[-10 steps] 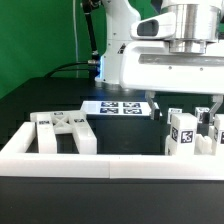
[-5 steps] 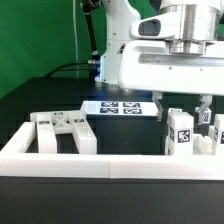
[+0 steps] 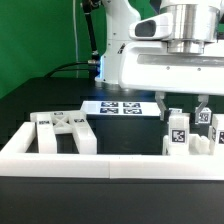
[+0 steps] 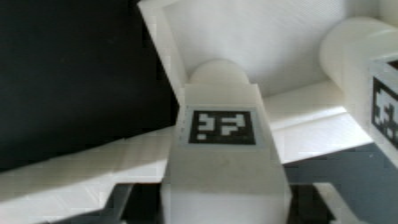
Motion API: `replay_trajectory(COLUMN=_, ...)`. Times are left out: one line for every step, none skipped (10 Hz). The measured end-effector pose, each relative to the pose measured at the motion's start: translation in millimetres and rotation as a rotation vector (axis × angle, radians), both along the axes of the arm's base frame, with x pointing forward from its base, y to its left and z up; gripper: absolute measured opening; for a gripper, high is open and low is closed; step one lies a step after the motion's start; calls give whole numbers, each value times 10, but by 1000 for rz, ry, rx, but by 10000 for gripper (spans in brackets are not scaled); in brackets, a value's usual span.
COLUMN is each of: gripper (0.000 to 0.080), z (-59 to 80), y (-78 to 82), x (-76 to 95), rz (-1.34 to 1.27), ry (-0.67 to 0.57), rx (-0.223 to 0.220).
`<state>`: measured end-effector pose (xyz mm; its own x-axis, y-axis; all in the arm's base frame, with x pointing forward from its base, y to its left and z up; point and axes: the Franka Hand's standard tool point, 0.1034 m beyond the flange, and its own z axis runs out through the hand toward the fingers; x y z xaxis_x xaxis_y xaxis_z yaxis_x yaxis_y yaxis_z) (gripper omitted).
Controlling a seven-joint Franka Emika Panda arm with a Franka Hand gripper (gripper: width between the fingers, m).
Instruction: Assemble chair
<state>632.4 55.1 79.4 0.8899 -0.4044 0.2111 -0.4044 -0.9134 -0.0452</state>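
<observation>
pincer [image 3: 181, 104] is clamped narrow on a tagged chair post [image 3: 178, 132], low over the table [image 3: 40, 100] at the exterior view's right, just inside the white rail [image 3: 110, 162]. post sits straight under the pincer, its long axis crossing the jaw line. another tagged post stands close by at the exterior view's right.

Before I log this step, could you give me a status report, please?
Gripper shut on tagged chair post. Post low behind white rail. Another tagged piece close beside it, exterior view's right.
</observation>
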Motion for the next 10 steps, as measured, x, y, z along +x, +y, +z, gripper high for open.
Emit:
replay_trajectory(gripper=291, z=-4, y=8, x=5, rz=-145, ry=-5, rx=30)
replay_trajectory(gripper=291, z=-9, y=6, x=10, rz=-273, ry=-12, rx=55)
replay_trajectory(gripper=291, z=-7, y=-14, x=13, rz=-357, ry=-17, rx=73)
replay_trajectory(gripper=291, z=-8, y=-26, x=10, rz=-508, ry=-22, rx=113)
replay_trajectory(gripper=291, z=-8, y=-22, x=3, rz=-657, ry=-26, rx=153)
replay_trajectory(gripper=291, z=-7, y=-18, x=-4, rz=-794, ry=-30, rx=182)
replay_trajectory(gripper=291, z=-2, y=-11, x=-12, rz=-876, ry=-30, rx=193)
replay_trajectory(gripper=294, z=2, y=-8, x=-15, rz=-911, ry=-31, rx=197)
replay_trajectory(gripper=294, z=4, y=-8, x=-17, rz=-944, ry=-32, rx=202)
replay_trajectory(gripper=294, z=5, y=-9, x=-17, rz=-940, ry=-32, rx=201)
